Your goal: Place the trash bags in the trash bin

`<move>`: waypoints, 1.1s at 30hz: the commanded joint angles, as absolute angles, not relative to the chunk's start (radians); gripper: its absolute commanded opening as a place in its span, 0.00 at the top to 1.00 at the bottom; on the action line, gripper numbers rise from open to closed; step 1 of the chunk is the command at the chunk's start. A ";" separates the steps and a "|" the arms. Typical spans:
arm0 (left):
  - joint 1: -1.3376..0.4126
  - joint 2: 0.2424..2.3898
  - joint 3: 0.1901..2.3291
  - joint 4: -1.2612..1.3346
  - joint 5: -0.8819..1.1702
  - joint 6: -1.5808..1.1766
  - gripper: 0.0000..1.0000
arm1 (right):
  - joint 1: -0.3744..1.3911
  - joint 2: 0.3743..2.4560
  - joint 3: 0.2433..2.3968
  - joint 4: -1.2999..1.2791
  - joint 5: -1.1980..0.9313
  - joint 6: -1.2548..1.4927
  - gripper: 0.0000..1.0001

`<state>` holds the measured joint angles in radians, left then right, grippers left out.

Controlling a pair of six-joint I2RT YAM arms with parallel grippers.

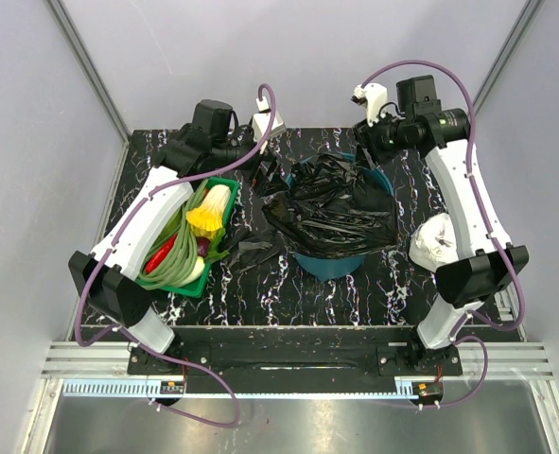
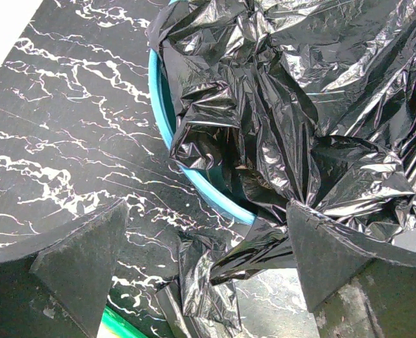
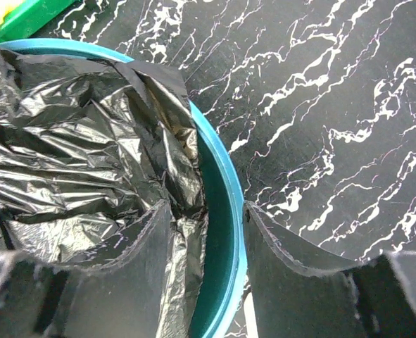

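The teal trash bin (image 1: 326, 265) stands mid-table with a large black trash bag (image 1: 331, 208) crumpled over its mouth and spilling past the left rim. A smaller black trash bag (image 1: 251, 248) lies flat on the table left of the bin. My left gripper (image 1: 263, 175) is open and empty above the bin's left rim (image 2: 158, 105), with the big bag (image 2: 278, 105) ahead and the small bag (image 2: 200, 282) below. My right gripper (image 3: 208, 205) is open at the bin's far right, straddling the rim (image 3: 225, 176). One finger is inside against the bag (image 3: 74, 155), the other outside.
A green tray (image 1: 180, 287) of vegetables sits left of the bin under my left arm; its corner shows in the wrist views (image 2: 120, 325) (image 3: 32, 17). A white crumpled lump (image 1: 435, 241) lies beside my right arm. The black marbled tabletop (image 3: 334, 105) surrounds the bin.
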<state>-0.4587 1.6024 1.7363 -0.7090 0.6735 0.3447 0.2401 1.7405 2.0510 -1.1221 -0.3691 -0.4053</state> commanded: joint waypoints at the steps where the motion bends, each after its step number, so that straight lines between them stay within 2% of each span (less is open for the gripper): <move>1: -0.460 1.575 1.732 -0.673 0.675 0.360 0.01 | 0.255 1.675 2.042 -1.089 -0.405 -0.402 0.49; 28: -0.460 1.560 1.710 -0.672 0.670 0.376 0.01 | 0.285 1.727 1.953 -1.060 -0.319 -0.446 0.52; 33: -0.460 1.559 1.706 -0.673 0.669 0.377 0.01 | 0.288 1.733 1.942 -1.055 -0.319 -0.449 0.55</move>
